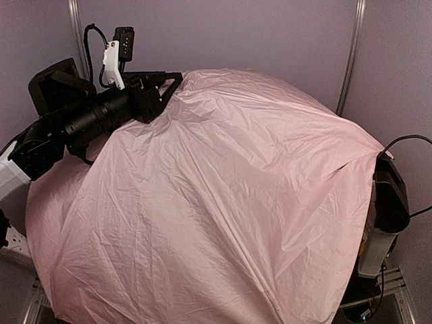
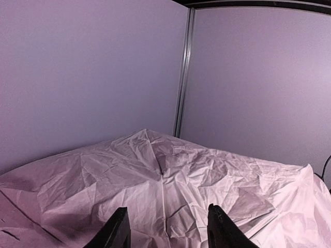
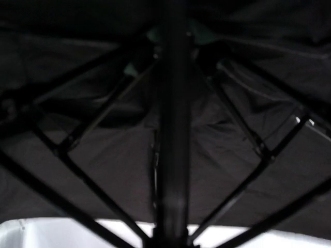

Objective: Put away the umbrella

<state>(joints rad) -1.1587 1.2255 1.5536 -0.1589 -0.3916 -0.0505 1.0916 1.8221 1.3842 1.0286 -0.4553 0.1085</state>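
Observation:
The umbrella [image 1: 223,202] is open, and its pale pink canopy covers most of the top view. My left gripper [image 1: 170,82] hangs over the canopy's far left edge. In the left wrist view it is open [image 2: 168,227] and empty just above the crumpled fabric [image 2: 165,181]. My right gripper is hidden under the canopy in the top view. Its wrist view shows the black lining [image 3: 103,170], thin ribs and the black shaft [image 3: 173,129] running up the middle. The right gripper [image 3: 172,242] appears shut round the shaft at the bottom edge. The handle is hidden.
Purple walls with metal posts [image 1: 351,54] stand behind. The right arm's body [image 1: 388,202] sticks out beside the canopy's right edge. A white surface [image 3: 46,232] shows below the canopy rim. A white part of the left arm's body sits at the far left.

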